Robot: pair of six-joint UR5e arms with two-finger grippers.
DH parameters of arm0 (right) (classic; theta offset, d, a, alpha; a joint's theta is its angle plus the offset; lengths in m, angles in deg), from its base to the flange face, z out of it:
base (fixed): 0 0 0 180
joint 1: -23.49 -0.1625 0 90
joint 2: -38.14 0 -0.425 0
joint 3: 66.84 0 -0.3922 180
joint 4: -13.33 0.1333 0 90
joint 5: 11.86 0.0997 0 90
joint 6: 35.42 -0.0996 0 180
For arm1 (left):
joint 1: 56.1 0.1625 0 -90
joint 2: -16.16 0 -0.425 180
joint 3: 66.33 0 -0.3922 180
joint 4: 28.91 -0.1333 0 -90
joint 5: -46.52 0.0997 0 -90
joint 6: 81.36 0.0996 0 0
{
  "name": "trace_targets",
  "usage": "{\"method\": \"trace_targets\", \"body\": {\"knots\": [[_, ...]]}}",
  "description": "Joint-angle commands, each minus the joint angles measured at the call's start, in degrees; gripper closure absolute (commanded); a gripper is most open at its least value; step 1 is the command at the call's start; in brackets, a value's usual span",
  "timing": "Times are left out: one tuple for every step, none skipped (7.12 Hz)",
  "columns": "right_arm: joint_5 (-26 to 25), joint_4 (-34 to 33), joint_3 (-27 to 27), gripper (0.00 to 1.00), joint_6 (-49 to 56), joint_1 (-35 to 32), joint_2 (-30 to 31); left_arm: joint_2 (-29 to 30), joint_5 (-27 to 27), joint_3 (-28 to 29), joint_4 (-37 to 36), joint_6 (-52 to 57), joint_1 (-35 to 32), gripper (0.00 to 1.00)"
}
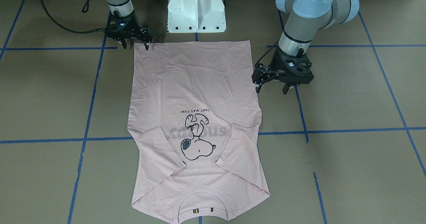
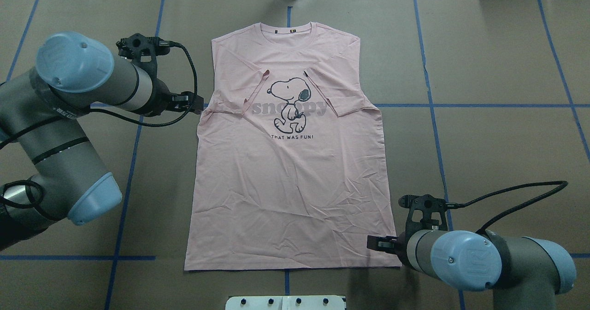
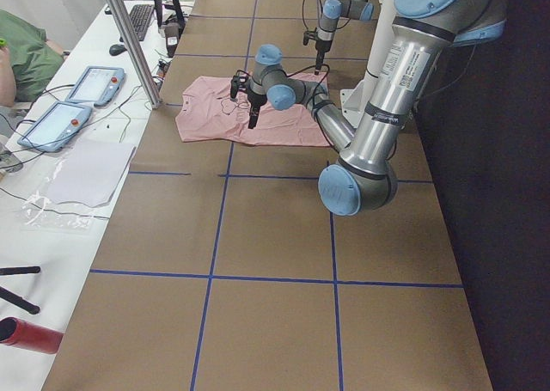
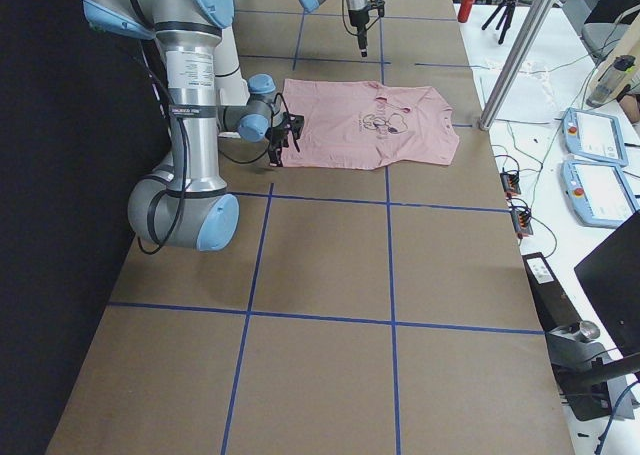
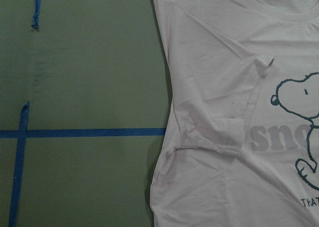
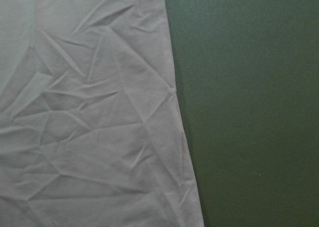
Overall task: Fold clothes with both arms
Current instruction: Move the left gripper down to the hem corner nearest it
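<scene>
Both sleeves [image 2: 251, 93] lie folded inward on your pink T-shirt [image 2: 290, 185]; the body folds remain. Left gripper [image 1: 271, 88] and right gripper [image 1: 135, 46] gape empty.

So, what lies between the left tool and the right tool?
Only the pale pink T-shirt, lying flat; its wrinkled body fills the stretch between them, as the overhead exterior view shows.

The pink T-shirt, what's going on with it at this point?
The T-shirt lies flat and print-up on the table, with its sleeves turned in over the chest. The left gripper is open beside the shirt's side edge, near the folded sleeve on its side. The right gripper is open at the hem corner on the opposite side. Neither appears to hold any cloth, so the body folds are not yet done.
</scene>
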Motion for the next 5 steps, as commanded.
{"method": "trace_targets", "body": {"knots": [[0.5,0.1,1.0,0.04,-0.2,0.6,-0.2,-0.2,-0.1,-0.1,0.0,-0.1,0.0,0.0],[1.1,0.0,0.9,0.04,-0.2,0.6,-0.1,-0.2,-0.2,-0.2,0.0,-0.1,0.0,0.0],[2.2,0.0,0.9,0.05,-0.3,0.6,-0.1,-0.3,-0.2,-0.6,0.0,-0.2,0.0,0.0],[2.4,0.0,1.0,0.06,-0.3,0.7,0.0,-0.3,-0.2,-1.4,-0.1,-0.2,0.0,0.0],[3.5,0.0,1.2,0.09,-0.3,0.7,-0.1,-0.3,-0.2,-1.9,-0.1,-0.4,0.0,0.0]]}}
